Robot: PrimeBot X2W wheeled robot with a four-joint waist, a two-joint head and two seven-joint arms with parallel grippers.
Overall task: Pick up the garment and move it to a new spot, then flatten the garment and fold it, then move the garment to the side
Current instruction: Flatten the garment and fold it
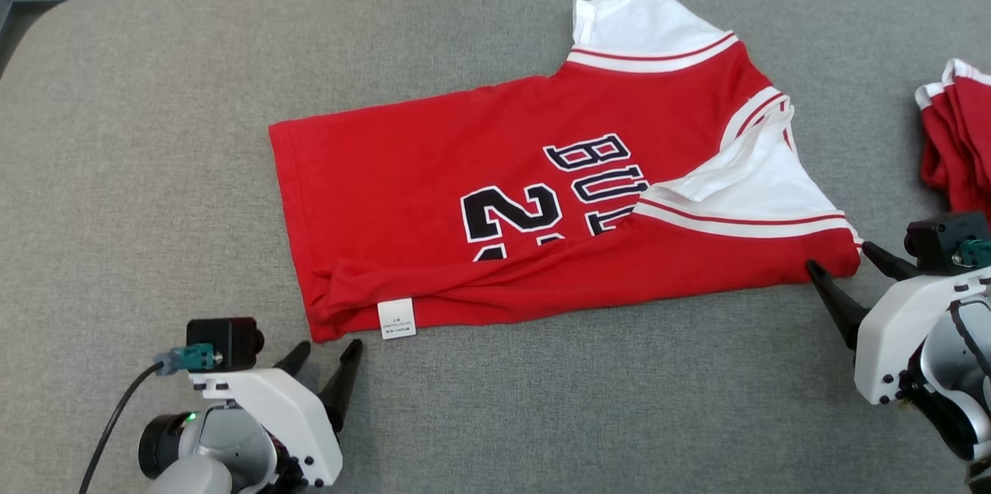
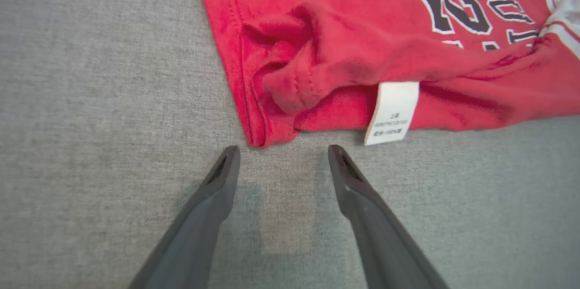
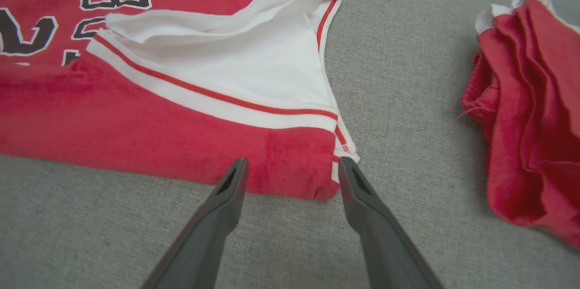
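Note:
A red jersey (image 1: 480,192) with white sleeves and dark lettering lies on the grey surface, its near long edge folded over the front. A white care label (image 1: 396,318) hangs at the near left. My left gripper (image 1: 325,355) stands open just short of the jersey's hem corner (image 2: 260,139), not touching it; the label (image 2: 392,112) lies beside its right finger. At the jersey's shoulder end my right gripper (image 1: 840,262) is open, its fingers either side of the red corner (image 3: 294,175) below the white sleeve (image 3: 253,62).
A second red and white garment (image 1: 956,130) lies bunched at the far right, close to my right arm, also seen as a folded pile (image 3: 530,117). The grey padded surface (image 1: 155,130) stretches wide to the left and front.

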